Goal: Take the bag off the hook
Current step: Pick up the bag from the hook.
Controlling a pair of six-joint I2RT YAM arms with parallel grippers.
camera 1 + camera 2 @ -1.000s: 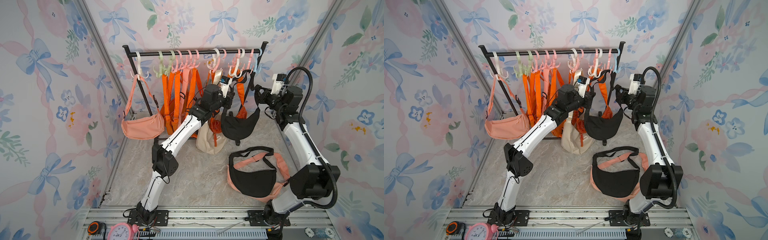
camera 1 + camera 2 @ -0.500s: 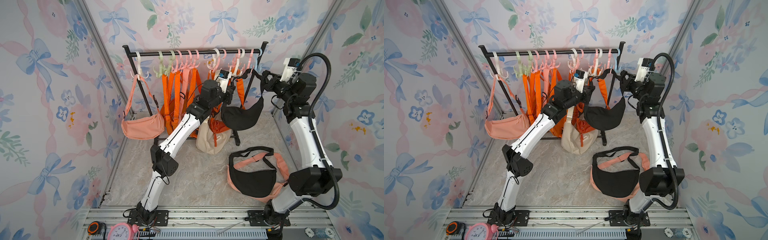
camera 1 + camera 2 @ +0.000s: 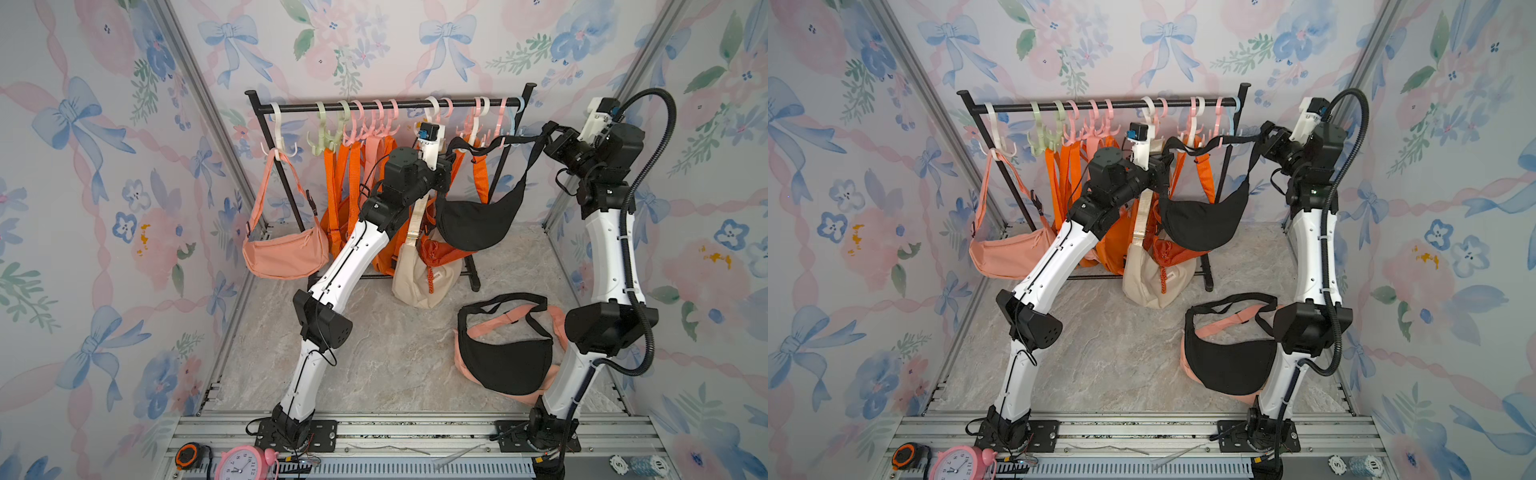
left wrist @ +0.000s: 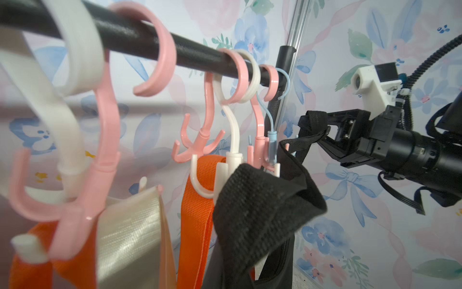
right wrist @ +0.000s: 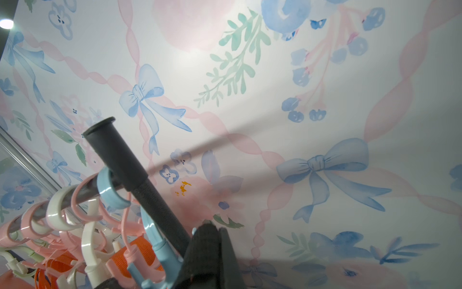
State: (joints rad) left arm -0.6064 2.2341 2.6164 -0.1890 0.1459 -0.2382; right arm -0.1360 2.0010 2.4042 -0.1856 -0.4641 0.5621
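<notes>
Right at the front sit a pink clock and a tape measure. A bit further in, a flat black bag lies on the floor on top of a pink bag, next to the right arm. Behind that, a cream bag hangs from the rack by its strap.

Higher up, the hanging black bag swings in the air between the 2 arms. The left gripper is closed on 1 end of its strap. The right gripper is pinched tight on the other end. The strap is pulled out long, right by the tips of a white hook and the hooks beside it. I cannot tell if it is caught on 1.

Further back, the black bar holds many hooks. Orange straps hang from some. A peach bag hangs alone at the far left end. Behind everything is the flowery wall.
</notes>
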